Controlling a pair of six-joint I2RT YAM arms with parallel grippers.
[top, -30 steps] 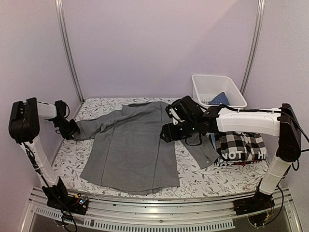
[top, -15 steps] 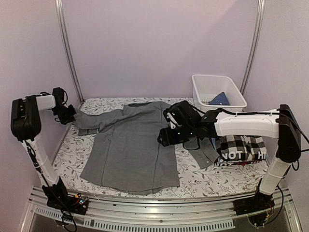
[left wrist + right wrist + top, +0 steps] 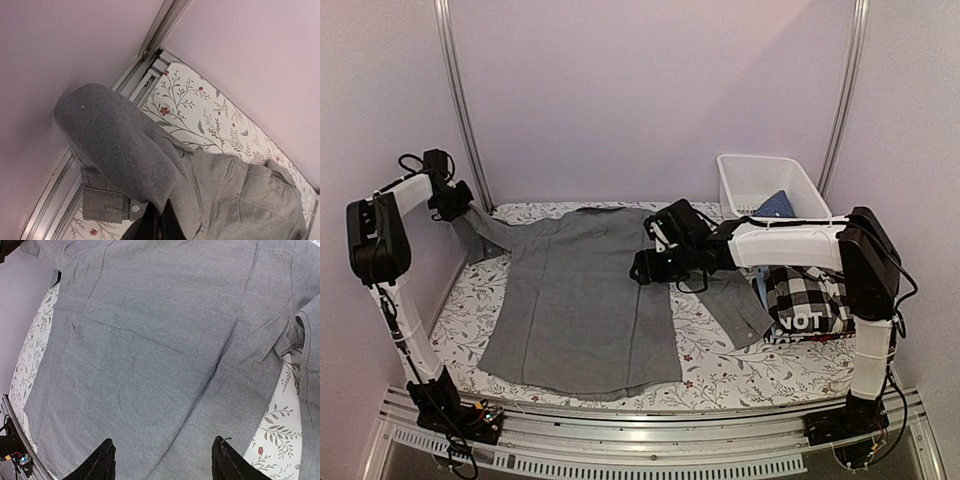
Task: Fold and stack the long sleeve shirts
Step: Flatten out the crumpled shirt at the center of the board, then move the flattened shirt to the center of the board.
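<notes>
The left gripper [image 3: 158, 227] is clamped fully shut on one sleeve [image 3: 117, 145] of the grey shirt [image 3: 582, 300]. In the left wrist view the cloth bulges up over the jaws, and the buttoned cuff [image 3: 107, 205] hangs just beside them. We hold this sleeve lifted off the table [image 3: 725, 375] at the far left corner, near the corner post [image 3: 460, 110] and the wall [image 3: 380, 100]. Little room remains there on the outer side.

The right gripper [image 3: 162, 462] has its two fingers [image 3: 99, 464] spread wide with nothing between them. It sits over the right half of the shirt body, beside a long crease. The fingertips hover above the cloth.

The grey shirt lies spread flat across the middle of the table. Its collar is at the far edge and its hem is near the front edge. The other sleeve [image 3: 738, 312] runs out diagonally to the right, and its cuff end lies just beside the folded pile.

That pile sits at the right edge, with the checked shirt [image 3: 820, 290] on top of the dark shirt [image 3: 802, 322] lettered "NOT". The dark blue cloth [image 3: 776, 205] lies in the white basket [image 3: 800, 172] at the far right corner.

Bare table shows as a strip along the shirt's left edge and as a patch right of the hem.
</notes>
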